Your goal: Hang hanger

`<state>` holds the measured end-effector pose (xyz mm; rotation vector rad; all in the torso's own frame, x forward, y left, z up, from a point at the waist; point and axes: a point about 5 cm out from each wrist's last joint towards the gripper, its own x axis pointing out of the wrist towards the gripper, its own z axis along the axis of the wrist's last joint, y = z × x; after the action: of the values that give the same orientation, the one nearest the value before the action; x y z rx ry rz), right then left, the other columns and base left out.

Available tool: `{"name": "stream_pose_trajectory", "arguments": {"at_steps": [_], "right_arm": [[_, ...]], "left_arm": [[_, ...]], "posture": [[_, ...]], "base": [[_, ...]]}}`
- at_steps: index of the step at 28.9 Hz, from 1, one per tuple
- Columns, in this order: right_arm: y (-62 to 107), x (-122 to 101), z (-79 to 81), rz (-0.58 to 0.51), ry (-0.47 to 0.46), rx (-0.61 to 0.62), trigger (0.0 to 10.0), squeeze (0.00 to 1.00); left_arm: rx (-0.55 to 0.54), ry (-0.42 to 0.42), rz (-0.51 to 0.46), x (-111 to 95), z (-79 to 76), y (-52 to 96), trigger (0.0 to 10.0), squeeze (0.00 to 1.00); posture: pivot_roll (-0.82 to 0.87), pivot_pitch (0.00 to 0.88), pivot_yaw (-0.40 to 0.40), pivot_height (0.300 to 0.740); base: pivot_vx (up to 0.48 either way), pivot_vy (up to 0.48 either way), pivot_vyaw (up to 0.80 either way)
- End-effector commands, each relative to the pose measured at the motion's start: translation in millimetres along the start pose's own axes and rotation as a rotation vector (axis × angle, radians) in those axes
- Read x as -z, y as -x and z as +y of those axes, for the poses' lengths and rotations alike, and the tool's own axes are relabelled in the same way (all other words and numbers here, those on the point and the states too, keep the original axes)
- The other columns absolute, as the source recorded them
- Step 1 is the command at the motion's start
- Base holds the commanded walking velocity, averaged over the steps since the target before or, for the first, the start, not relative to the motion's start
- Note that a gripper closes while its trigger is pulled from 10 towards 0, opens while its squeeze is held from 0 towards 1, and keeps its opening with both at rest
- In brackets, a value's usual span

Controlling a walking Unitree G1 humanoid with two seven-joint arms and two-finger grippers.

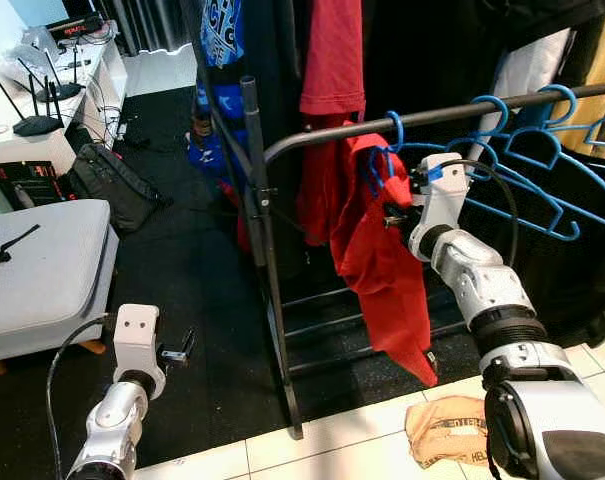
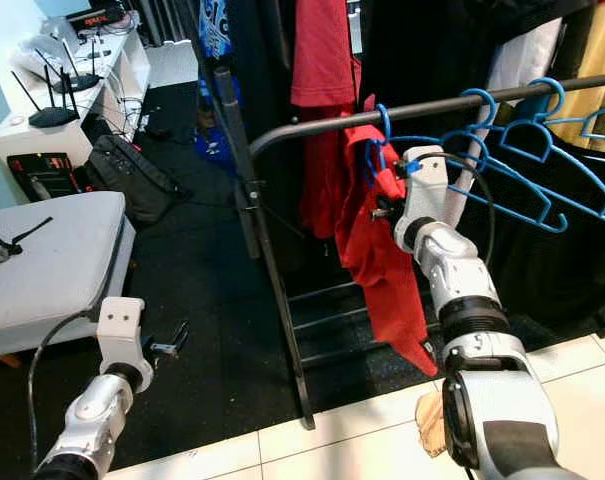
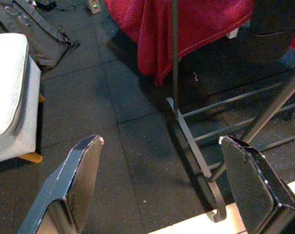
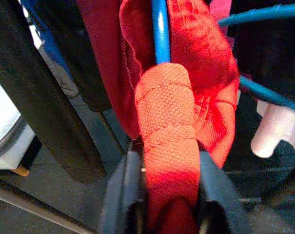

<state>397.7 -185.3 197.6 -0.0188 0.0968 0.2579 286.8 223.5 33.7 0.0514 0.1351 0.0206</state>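
A blue hanger carrying a red shirt has its hook over the dark rail of a clothes rack. My right gripper is raised just under the rail and is shut on the shirt-covered hanger; in the right wrist view the red fabric is bunched between its fingers around the blue hanger wire. My left gripper hangs low over the dark floor, open, with nothing between its fingers.
More blue hangers hang on the rail to the right. The rack's upright post and foot stand in front. A grey seat, a black bag and a desk with routers lie left. A crumpled sack is on white tiles.
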Motion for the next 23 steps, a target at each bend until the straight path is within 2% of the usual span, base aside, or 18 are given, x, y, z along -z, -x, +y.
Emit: {"name": "stream_pose_trajectory", "arguments": {"at_steps": [1, 6, 7, 9, 10, 11, 16, 20, 21, 23], "right_arm": [[1.1, 0.0, 2.6, -0.04, 0.01, 0.006, 10.0, 1.0], [8.7, -0.6, -0.1, -0.109, 0.021, 0.023, 10.0, 1.0], [12.9, -4.6, -0.8, -0.157, 0.05, 0.029, 10.0, 1.0], [12.9, -4.6, -0.8, -0.157, 0.05, 0.029, 10.0, 1.0], [18.5, -11.2, 1.9, -0.215, 0.066, 0.014, 10.0, 1.0], [31.7, -24.8, 7.4, -0.303, 0.125, -0.009, 10.0, 1.0], [45.0, -31.6, 8.4, -0.343, 0.165, -0.005, 10.0, 1.0], [51.5, -28.6, 9.7, -0.346, 0.157, -0.015, 10.0, 1.0], [58.1, -6.4, 8.7, -0.287, 0.127, -0.012, 10.0, 1.0], [64.7, 20.3, 5.1, -0.211, 0.117, 0.01, 10.0, 1.0]], "left_arm": [[-0.015, -0.001, 0.032, 5.5, 4.5, 3.9, 10.0, 0.0], [-0.004, 0.013, 0.038, 6.4, -0.5, 2.4, 10.0, 0.0], [-0.001, 0.016, 0.041, 6.5, -2.0, 1.6, 10.0, 0.0], [-0.001, 0.016, 0.041, 6.5, -2.0, 1.6, 10.0, 0.0], [0.0, 0.019, 0.043, 6.6, -3.1, 0.7, 10.0, 0.0], [0.005, 0.027, 0.05, 6.9, -5.7, -1.1, 10.0, 0.0], [0.011, 0.033, 0.062, 7.7, -10.3, -3.6, 10.0, 0.0], [0.013, 0.037, 0.07, 8.1, -12.8, -5.2, 10.0, 0.0], [0.016, 0.037, 0.087, 10.5, -15.5, -5.4, 10.0, 0.0], [0.016, 0.035, 0.114, 14.9, -17.9, -4.4, 10.0, 0.0]], "posture": [[0.0, 0.122, 0.08, 0.74], [0.0, 0.113, 0.077, 0.74], [-0.01, 0.107, 0.076, 0.74], [-0.01, 0.107, 0.076, 0.74], [-0.01, 0.098, 0.073, 0.74], [-0.02, 0.084, 0.071, 0.74], [-0.04, 0.057, 0.064, 0.74], [-0.05, 0.047, 0.061, 0.74], [-0.06, 0.029, 0.054, 0.74], [-0.06, 0.018, 0.049, 0.74]], "base": [[0.0, 0.0, 0.0], [0.0, 0.0, 0.0], [0.0, 0.0, 0.0], [0.0, 0.0, 0.0], [0.0, 0.0, 0.0], [0.0, 0.0, 0.0], [0.0, 0.0, 0.0], [0.0, 0.0, 0.0], [0.0, 0.0, 0.0], [0.0, 0.0, 0.0]]}}
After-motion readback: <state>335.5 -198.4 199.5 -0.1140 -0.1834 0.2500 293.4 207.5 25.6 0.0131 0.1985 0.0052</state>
